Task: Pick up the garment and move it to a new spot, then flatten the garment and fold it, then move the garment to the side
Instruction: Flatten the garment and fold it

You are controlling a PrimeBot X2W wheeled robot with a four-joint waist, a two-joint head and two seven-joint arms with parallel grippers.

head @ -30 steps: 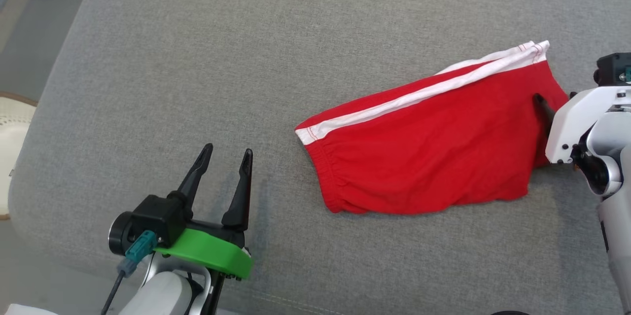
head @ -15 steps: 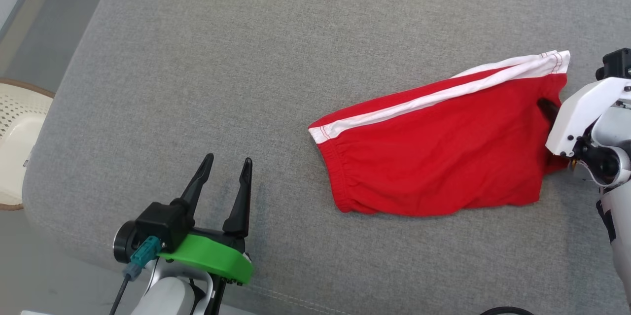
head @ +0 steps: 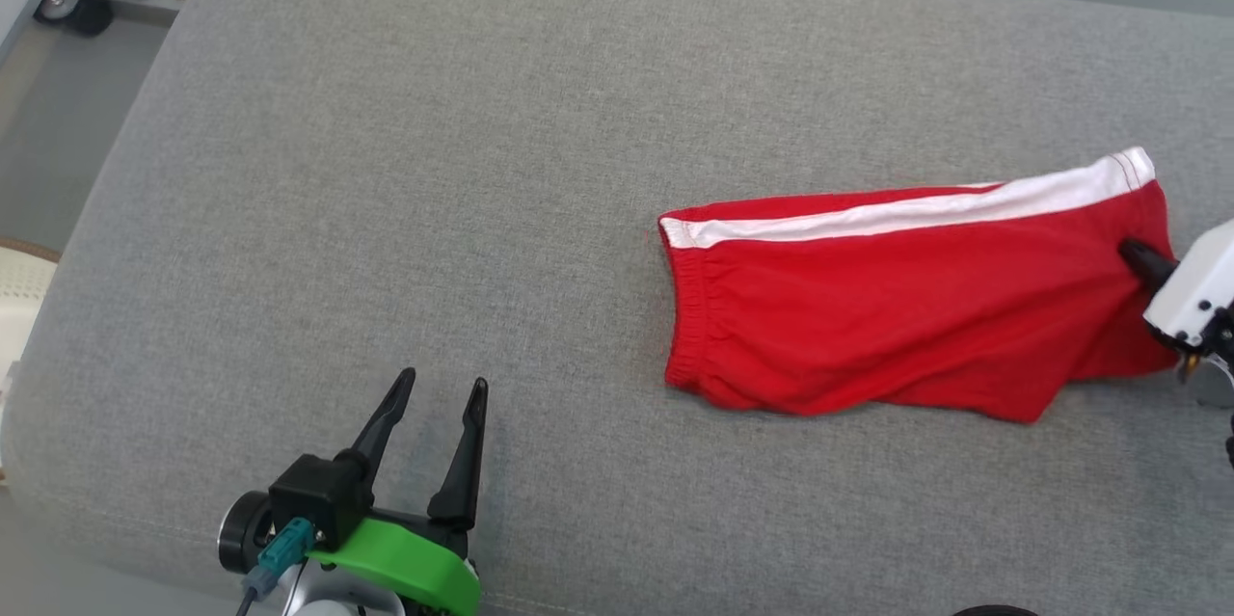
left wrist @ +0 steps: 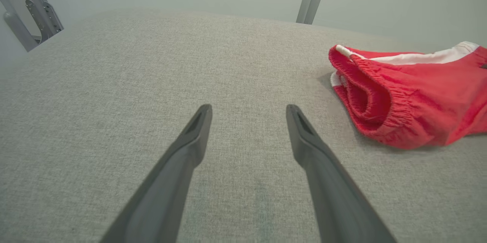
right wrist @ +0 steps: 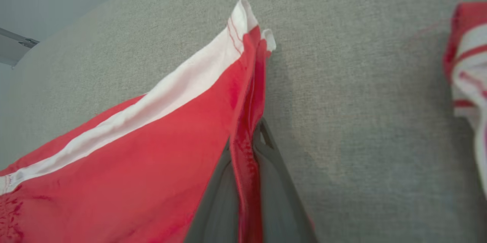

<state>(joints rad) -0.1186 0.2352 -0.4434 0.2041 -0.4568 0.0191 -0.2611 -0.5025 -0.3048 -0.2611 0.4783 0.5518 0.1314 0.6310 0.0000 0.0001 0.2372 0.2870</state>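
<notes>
**One garment, pinched at the leg hem: pick-up step**

Red shorts-type garment (head: 906, 308) with white side stripe. Lies on the right part of the grey cushion (head: 386, 163), mostly flat against it, with elastic waistband (head: 689, 317) toward the middle and leg hem (right wrist: 247, 64) toward the right edge, slightly raised. Clamped at that hem by the right gripper (right wrist: 249, 140), fingers closed on a fold of red cloth. Left gripper (head: 443, 380): fingers spread wide, holding nothing, low over the near left of the cushion, well apart from the garment. Second red-and-white striped cloth (right wrist: 466, 64) at the border of the right wrist view, apart from the hem.

Step in hand, by judgement: the first, pick up and move; grasp made, lift hardly begun. Called for next, probably: raising the hem enough to bring the waistband clear of the cushion, then carrying toward the bare grey area at the middle or left. Firm pinch needed, given the risk of swing and bunching under a one-edge hold.
</notes>
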